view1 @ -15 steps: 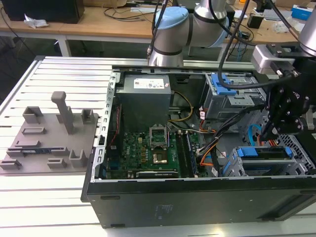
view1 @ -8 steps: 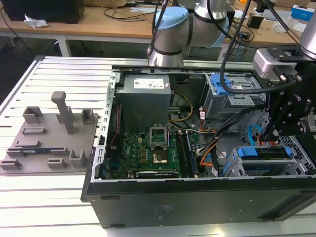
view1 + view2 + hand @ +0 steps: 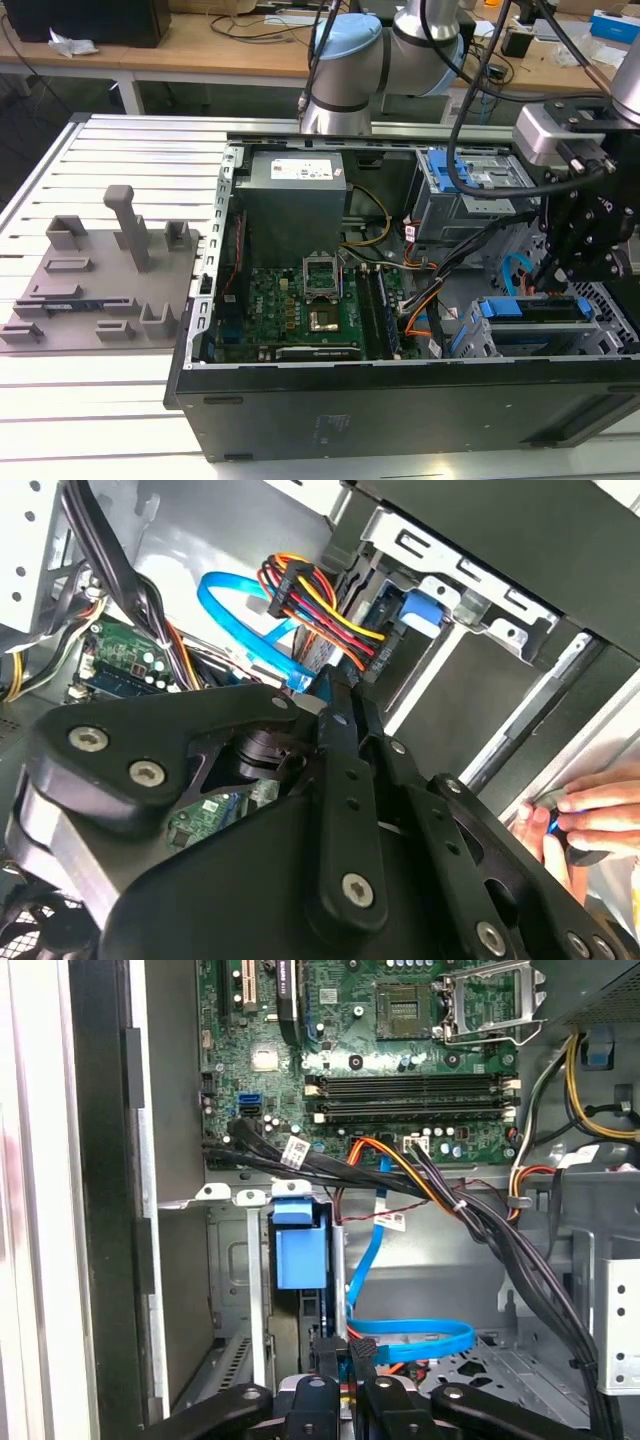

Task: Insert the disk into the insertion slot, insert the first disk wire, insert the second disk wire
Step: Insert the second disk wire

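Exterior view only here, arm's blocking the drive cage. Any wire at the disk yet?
Observer: Second wrist view: a red, yellow and black wire bundle ends in a plug against the disk; seated or not, I can't tell.
Operator: Blue cable?
Observer: First wrist view: the blue flat cable loops over the case floor, its end by the gripper.
Operator: Anyone close?
Observer: Second wrist view: a person's hand just outside the case.

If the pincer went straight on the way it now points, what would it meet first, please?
Most likely the coloured wire bundle running to the disk in the insertion slot; the pincer is close, though depth is unclear.
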Motion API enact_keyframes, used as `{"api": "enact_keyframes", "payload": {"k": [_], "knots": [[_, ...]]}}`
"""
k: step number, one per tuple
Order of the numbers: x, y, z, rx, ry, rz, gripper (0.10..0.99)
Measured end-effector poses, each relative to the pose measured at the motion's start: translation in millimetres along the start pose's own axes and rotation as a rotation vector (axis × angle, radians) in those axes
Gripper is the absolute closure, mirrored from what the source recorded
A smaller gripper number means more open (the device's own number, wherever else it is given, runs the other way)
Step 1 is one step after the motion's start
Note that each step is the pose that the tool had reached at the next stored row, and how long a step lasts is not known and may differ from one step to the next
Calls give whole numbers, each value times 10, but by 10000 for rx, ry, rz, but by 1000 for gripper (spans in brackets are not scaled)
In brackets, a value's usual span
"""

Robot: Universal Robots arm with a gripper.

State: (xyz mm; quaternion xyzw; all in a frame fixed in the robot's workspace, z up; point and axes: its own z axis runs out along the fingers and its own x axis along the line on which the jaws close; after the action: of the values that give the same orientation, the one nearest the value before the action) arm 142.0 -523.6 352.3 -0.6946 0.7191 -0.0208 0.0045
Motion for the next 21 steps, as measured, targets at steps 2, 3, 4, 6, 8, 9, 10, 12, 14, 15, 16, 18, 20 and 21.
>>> {"api": "enact_keyframes", "payload": {"k": [2, 3, 4, 6, 8, 9, 10, 12, 14, 15, 16, 18, 20, 21], "knots": [[13, 1, 4, 0, -1, 1, 925], [18, 2, 8, 0, -3, 1, 925], [20, 2, 11, 0, -2, 1, 925], [23, 3, 15, 0, 2, 0, 925], [31, 3, 22, 0, -1, 1, 925], [36, 3, 24, 0, 0, 0, 925], [40, 3, 26, 0, -1, 1, 925], [51, 3, 30, 0, -2, 1, 925], [55, 3, 33, 0, 0, 1, 925], [56, 2, 35, 0, 0, 1, 925], [56, 3, 36, 0, 1, 1, 925], [55, 3, 40, 0, 0, 1, 925], [55, 3, 45, 0, 0, 2, 925], [56, 3, 46, 0, 0, 2, 925]]}}
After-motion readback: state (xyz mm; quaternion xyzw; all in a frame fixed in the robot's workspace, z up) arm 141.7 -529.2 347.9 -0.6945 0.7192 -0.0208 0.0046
